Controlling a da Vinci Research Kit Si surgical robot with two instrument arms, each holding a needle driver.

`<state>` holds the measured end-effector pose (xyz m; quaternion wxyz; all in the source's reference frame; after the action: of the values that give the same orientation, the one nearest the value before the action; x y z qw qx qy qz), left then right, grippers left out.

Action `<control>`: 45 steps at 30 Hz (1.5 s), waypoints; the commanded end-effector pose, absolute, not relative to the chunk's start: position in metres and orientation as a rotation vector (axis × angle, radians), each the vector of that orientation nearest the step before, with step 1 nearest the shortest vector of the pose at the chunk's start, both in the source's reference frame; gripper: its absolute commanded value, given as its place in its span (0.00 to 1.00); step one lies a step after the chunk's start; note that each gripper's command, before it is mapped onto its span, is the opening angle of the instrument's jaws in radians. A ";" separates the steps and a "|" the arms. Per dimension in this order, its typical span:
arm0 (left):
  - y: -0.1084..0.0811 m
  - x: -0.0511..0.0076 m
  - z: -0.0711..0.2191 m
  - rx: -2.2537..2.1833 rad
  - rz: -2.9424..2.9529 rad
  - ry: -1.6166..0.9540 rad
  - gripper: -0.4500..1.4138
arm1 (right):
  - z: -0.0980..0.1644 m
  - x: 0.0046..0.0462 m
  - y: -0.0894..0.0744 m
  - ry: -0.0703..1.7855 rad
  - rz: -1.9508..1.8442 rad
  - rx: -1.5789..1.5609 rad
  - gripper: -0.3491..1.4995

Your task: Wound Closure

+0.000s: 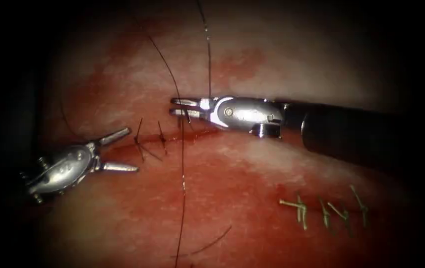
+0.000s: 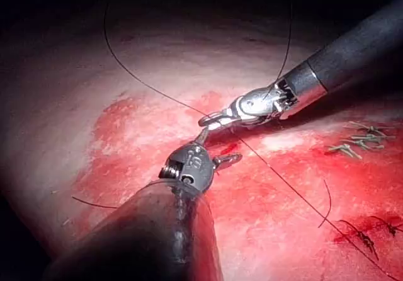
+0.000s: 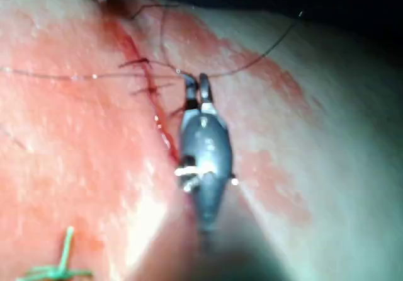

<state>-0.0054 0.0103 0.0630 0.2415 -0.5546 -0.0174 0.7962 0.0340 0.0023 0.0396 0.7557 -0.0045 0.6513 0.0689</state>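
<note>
R hand nearly closed w/ thread crossing betw its tips, just above cut. L hand wide, holds nothing, tips just short of stitches on tissue. Can't make out needle

Between the left tool and right tool the thread crosses the cut; near right tissue has green stitches.
</note>
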 end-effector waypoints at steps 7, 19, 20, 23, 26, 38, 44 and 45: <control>0.011 -0.0092 0.067 -1.491 2.168 -0.148 0.17 | 0.040 0.0348 0.003 1.426 0.147 -0.007 0.00; 0.010 -0.0129 0.067 -1.318 2.113 -0.224 0.16 | 0.040 0.0350 0.002 1.412 0.135 0.003 0.00; 0.010 -0.0129 0.067 -1.271 2.121 -0.220 0.16 | 0.040 0.0350 0.002 1.410 0.133 0.005 0.00; 0.010 -0.0129 0.068 -1.177 2.144 -0.201 0.16 | 0.040 0.0350 0.002 1.411 0.133 0.005 0.00; 0.010 -0.0129 0.068 -1.092 2.171 -0.165 0.16 | 0.040 0.0351 0.002 1.410 0.133 0.004 0.00; 0.010 -0.0132 0.068 -0.933 2.234 -0.075 0.00 | 0.040 0.0352 0.002 1.411 0.133 0.004 0.00; 0.010 -0.0136 0.069 -0.878 2.255 -0.040 0.00 | 0.040 0.0352 0.002 1.411 0.133 0.004 0.00; 0.010 -0.0135 0.070 -0.866 2.264 -0.042 0.00 | 0.040 0.0352 0.002 1.410 0.128 0.000 0.00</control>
<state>-0.0130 0.0099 0.0694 0.3500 -0.3298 -0.0165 0.8766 0.0344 0.0020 0.0400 0.7605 0.0010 0.6467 0.0594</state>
